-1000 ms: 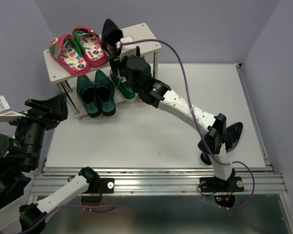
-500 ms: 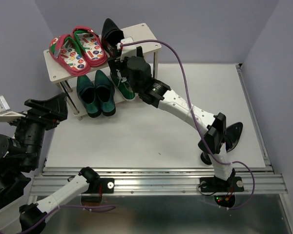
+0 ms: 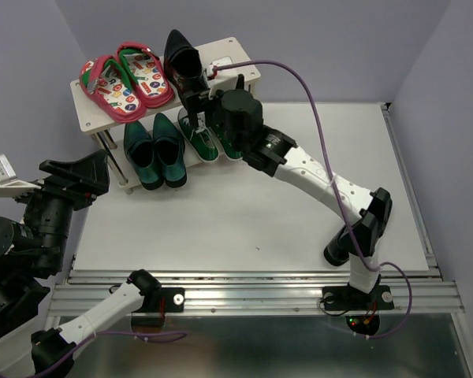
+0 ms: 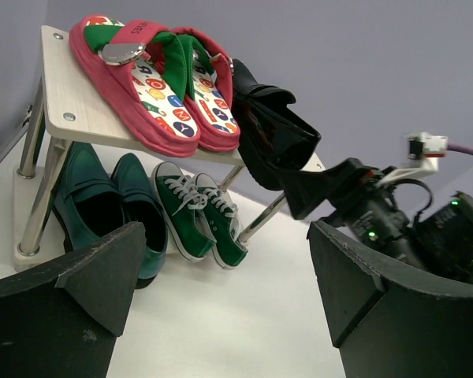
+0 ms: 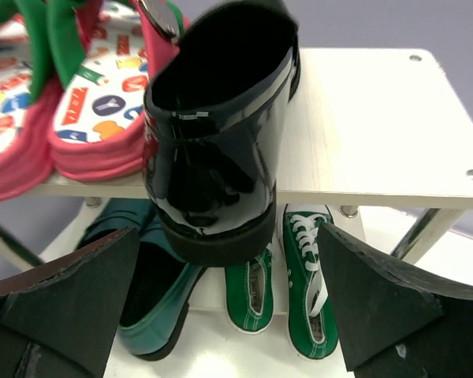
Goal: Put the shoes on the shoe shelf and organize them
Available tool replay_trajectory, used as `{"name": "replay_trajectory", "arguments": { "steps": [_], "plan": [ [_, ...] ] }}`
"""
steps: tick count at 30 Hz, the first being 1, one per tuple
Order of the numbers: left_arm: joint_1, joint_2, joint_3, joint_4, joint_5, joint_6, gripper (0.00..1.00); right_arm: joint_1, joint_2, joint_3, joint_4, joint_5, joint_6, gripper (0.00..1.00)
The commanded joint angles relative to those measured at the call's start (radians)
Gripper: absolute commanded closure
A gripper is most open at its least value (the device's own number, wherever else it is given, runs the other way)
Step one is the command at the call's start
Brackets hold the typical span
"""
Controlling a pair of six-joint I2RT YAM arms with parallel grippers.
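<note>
Pulling rightward over the last second, the right gripper (image 5: 229, 236) now faces the top tier of the shoe shelf (image 5: 363, 134), and its move has uncovered both green sneakers (image 4: 217, 220) side by side on the lower board, where a second ago only one showed past the wrist. That suggests the sneaker pair is now placed, toes inward, just beside the teal dress shoes (image 3: 154, 150), which have not moved. The right fingers stand wide apart and carry nothing. Straight ahead of them, centred between the two in the right wrist view, is the black dress shoe (image 5: 217, 134). It rests on the upper board with its heel hanging over the front edge, touching or nearly touching the red flip-flops (image 3: 126, 75) on its left. The fingers do not appear to touch it, so this looks like lining up to nudge or re-grip that shoe, though that is a judgement. Its partner is uncertain: a dark shape (image 3: 336, 252) on the table (image 3: 244, 213) by the right arm's lower links may be it, but the arm hides most of it. The left gripper (image 4: 227, 236) hangs well apart from the shelf, also spread wide and empty.
</note>
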Motion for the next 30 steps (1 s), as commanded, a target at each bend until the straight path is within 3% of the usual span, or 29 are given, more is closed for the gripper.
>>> {"name": "replay_trajectory", "arguments": {
  "steps": [1,5,9,12,14,15,18,20,27,30],
  "plan": [
    [-0.001,0.018,0.0,0.048,-0.003,0.012,0.05,-0.003,-0.165,-0.006,-0.041,-0.064,0.074,0.0],
    [-0.001,0.018,0.005,0.054,-0.007,0.021,0.05,-0.003,-0.296,-0.139,-0.086,-0.036,0.114,0.0],
    [-0.001,0.013,0.002,0.059,-0.012,0.024,0.05,-0.003,-0.486,-0.341,-0.161,0.183,0.224,0.0],
    [-0.001,0.01,-0.017,0.077,-0.004,0.025,0.05,-0.003,-0.644,-0.472,-0.323,0.37,0.371,0.0],
    [-0.003,0.012,-0.037,0.094,0.006,0.029,0.05,-0.012,-0.755,-0.584,-0.528,0.441,0.503,0.0],
    [-0.001,0.013,-0.049,0.1,0.014,0.029,0.05,-0.012,-0.793,-0.653,-0.674,0.473,0.67,0.0],
    [-0.001,0.025,-0.076,0.14,0.037,0.033,0.05,-0.012,-0.941,-0.791,-0.924,0.462,1.025,0.0],
    [-0.003,0.038,-0.093,0.155,0.045,0.036,0.05,-0.012,-1.025,-0.863,-0.995,0.409,1.225,0.0],
    [-0.001,0.064,-0.13,0.195,0.094,0.024,0.05,-0.012,-1.044,-1.089,-1.181,0.256,1.636,0.0],
    [-0.001,0.058,-0.133,0.192,0.092,0.016,0.05,-0.012,-1.051,-1.17,-1.184,0.228,1.735,0.0]
  ]
}}
